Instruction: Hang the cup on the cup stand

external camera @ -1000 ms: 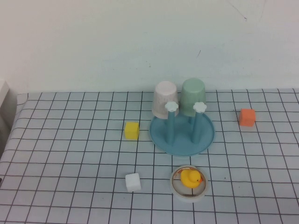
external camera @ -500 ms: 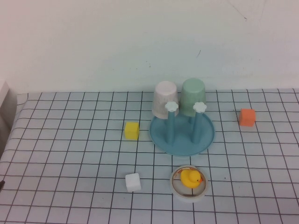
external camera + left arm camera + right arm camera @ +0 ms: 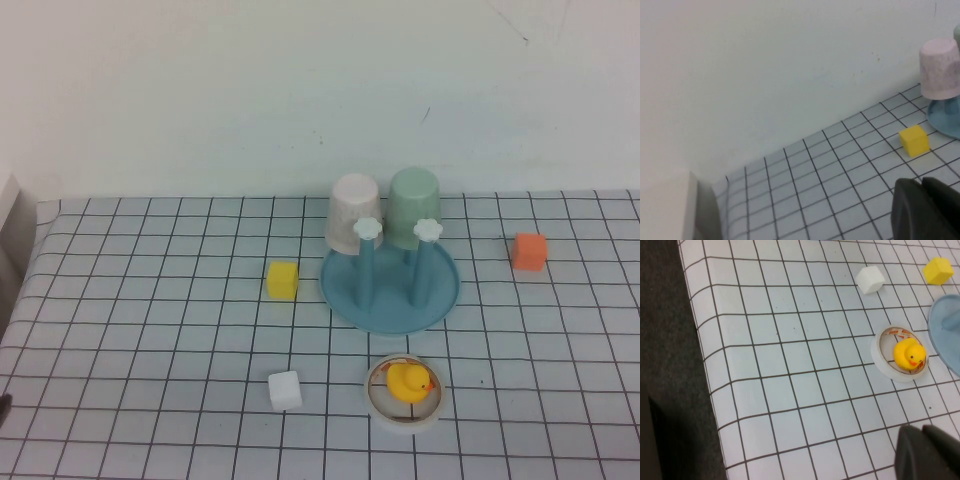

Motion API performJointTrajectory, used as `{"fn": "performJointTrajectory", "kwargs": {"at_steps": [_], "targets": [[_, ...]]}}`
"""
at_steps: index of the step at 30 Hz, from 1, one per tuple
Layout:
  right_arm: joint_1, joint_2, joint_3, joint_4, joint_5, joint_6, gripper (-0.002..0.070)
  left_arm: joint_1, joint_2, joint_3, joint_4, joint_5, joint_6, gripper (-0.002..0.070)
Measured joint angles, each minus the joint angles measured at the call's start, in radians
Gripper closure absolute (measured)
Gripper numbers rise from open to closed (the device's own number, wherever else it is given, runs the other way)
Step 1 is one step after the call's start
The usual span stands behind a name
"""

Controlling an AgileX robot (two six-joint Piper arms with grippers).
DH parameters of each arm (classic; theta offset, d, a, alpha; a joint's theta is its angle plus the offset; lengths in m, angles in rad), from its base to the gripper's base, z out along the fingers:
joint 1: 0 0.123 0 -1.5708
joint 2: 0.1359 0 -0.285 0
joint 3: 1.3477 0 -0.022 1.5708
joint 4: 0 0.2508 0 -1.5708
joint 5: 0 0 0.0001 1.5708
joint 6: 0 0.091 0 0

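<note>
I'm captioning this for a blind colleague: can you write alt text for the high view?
A mint-green cup and a pink cup sit upside down at the back of a blue cup stand on a gridded table. Around it lie yellow, orange and white cubes and a ringed yellow duck; neither hand shows.

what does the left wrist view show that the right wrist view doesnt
Only the left wrist view shows the pink cup upside down over the cup stand, the wall, and the shut left tool high above the table. Only the right wrist view shows the yellow duck inside its white ring, the white cube, the table's dark edge, and the shut right tool. Both share the yellow cube, the stand's blue base and the grid cloth. Neither shows the mint-green cup clearly.
</note>
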Motion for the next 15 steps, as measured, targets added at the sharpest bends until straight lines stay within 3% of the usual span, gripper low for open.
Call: {"fn": "performJointTrajectory", "kwargs": {"at_steps": [6, 8, 14, 15], "targets": [[0.0, 0.0, 0.0, 0.0, 0.0, 0.0, 0.0678, 0.039, -0.067, 0.003, -0.326, 0.093, 0.091, 0.0675], [0.0, 0.0, 0.002, 0.0, 0.0, 0.0, 0.0678, 0.069, -0.081, 0.003, -0.44, 0.102, 0.213, 0.0675], [0.0, 0.0, 0.002, 0.0, 0.0, 0.0, 0.0678, 0.228, -0.094, 0.014, -0.964, 0.1, 0.658, 0.0675], [0.0, 0.0, 0.002, 0.0, 0.0, 0.0, 0.0678, 0.28, -0.118, 0.037, -1.068, 0.057, 0.82, 0.0675]]}}
